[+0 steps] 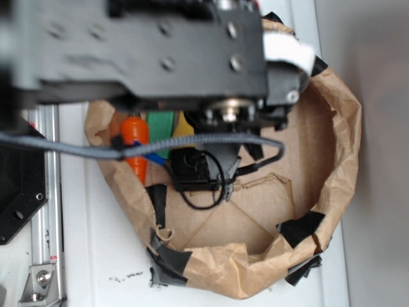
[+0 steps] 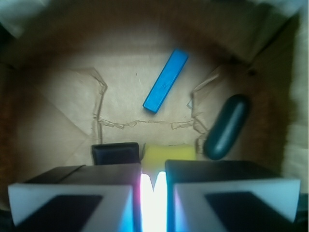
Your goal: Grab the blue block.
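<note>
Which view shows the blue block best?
The wrist view: the blue block lies fully visible on the bag floor, ahead of the gripper. The exterior view doesn't show it, as the arm hides it.

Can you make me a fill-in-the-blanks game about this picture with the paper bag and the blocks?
1. The long, flat block lying alone on the brown paper is colored ____.
2. The gripper is holding ____.
3. Next to the black block sits a block colored ____.
4. The dark oval thing lies to the ____ of the blue block.

Missing words: blue; nothing; yellow; right
</note>
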Robot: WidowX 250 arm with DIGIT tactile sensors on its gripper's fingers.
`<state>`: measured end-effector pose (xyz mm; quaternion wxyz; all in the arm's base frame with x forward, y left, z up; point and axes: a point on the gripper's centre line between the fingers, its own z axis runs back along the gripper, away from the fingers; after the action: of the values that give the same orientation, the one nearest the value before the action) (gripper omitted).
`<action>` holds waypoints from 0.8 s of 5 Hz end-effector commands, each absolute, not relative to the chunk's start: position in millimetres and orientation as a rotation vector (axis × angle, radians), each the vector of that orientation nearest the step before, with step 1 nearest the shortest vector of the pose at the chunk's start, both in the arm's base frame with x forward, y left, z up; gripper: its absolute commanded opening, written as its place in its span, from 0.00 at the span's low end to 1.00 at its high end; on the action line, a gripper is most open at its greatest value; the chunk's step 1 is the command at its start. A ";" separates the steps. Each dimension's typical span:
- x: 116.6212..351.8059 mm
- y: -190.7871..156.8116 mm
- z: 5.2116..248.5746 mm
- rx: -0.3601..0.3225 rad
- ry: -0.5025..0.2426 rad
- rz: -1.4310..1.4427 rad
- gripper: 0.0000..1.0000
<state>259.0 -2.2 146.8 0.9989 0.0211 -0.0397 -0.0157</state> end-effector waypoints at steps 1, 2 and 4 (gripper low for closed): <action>273.3 16.3 131.5 -0.007 -0.147 0.122 1.00; 287.4 8.3 98.0 0.038 -0.159 0.202 1.00; 316.5 21.6 60.6 0.018 -0.125 0.296 1.00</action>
<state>316.5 15.3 54.6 0.9897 0.0127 -0.0332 0.1386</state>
